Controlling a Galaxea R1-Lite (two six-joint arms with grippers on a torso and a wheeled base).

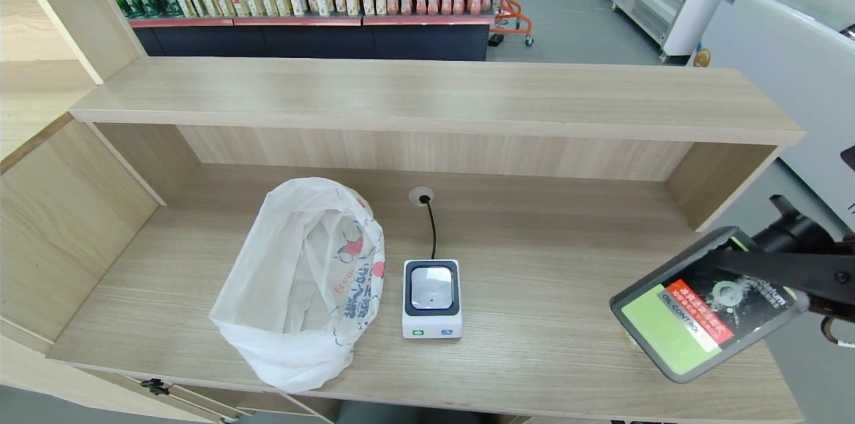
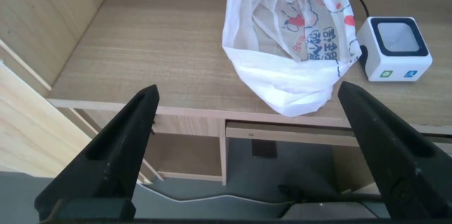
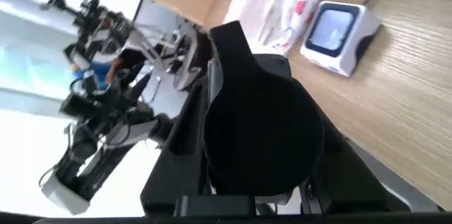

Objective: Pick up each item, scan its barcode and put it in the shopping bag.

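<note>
My right gripper (image 1: 728,272) is shut on a flat dark grey package (image 1: 688,317) with a green and red label. It holds the package tilted above the counter's right front corner, to the right of the scanner. The white barcode scanner (image 1: 431,297) sits mid-counter with its glass window facing up. Just left of it stands the white plastic shopping bag (image 1: 300,277), its mouth open. In the right wrist view the held package (image 3: 261,132) shows as a dark shape, with the scanner (image 3: 335,30) beyond it. My left gripper (image 2: 248,93) is open and holds nothing, in front of and above the counter edge near the bag (image 2: 289,40).
The wooden counter (image 1: 548,290) has a raised ledge (image 1: 427,97) along the back and side walls at both ends. A black cable (image 1: 431,224) runs from the scanner to a hole in the counter. Bare counter lies between the scanner and the package.
</note>
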